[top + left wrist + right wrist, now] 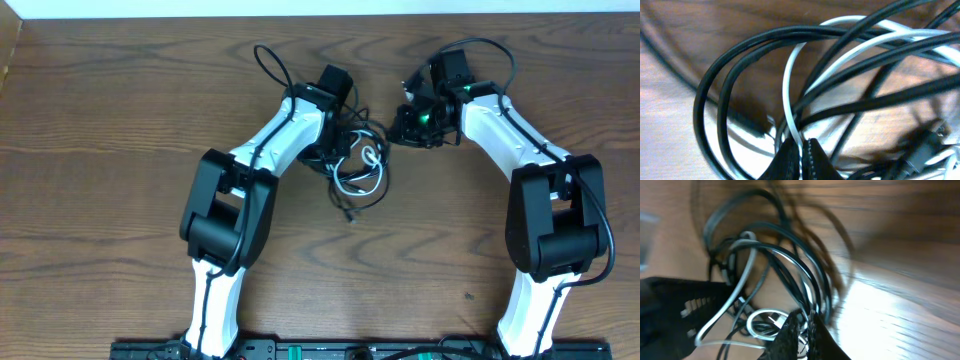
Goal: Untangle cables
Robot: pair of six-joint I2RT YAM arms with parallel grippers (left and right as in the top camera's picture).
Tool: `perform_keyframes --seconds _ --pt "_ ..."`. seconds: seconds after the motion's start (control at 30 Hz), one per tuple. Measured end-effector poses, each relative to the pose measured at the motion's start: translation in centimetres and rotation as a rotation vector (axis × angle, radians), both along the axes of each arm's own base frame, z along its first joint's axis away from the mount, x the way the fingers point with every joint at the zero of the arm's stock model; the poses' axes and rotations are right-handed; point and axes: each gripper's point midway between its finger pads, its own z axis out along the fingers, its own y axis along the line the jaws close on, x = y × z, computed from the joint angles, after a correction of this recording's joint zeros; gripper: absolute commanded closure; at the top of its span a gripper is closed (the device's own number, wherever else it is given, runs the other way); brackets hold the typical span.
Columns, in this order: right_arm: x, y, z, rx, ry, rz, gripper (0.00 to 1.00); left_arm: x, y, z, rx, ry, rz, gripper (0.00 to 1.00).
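Observation:
The cables (360, 170) lie in a loose tangle at the table's middle, several black cords looped round one white cord (352, 186). My left gripper (345, 148) sits over the tangle's left side. In the left wrist view the left gripper (801, 142) is shut on the white cord (788, 85), which rises in a loop among black cords (710, 95). My right gripper (400, 126) is at the tangle's upper right. In the blurred right wrist view the right gripper (806, 314) is shut on a black cord (812, 280), with a white coil (765, 320) just left of the fingers.
A black plug end (350, 214) trails toward the front of the wooden table (120, 120). The left arm's own thick wire (268, 62) loops behind its wrist. The table's far edge (200, 16) runs along the top. The left arm's dark body (675, 305) fills the right wrist view's left side.

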Motion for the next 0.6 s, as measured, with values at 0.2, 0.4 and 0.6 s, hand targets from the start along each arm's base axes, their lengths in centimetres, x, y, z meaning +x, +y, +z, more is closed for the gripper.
perform_keyframes --seconds 0.2,0.4,0.6 --pt "0.1 1.5 3.3 0.118 -0.095 0.092 0.83 0.2 0.3 8.6 -0.053 -0.160 -0.041 0.93" --pt "0.5 1.6 11.0 0.184 -0.289 0.116 0.82 -1.0 -1.6 20.0 -0.231 -0.381 -0.102 0.93" --pt "0.4 1.9 12.7 0.214 -0.311 0.105 0.81 -2.4 -3.0 21.6 -0.321 -0.380 -0.173 0.92"
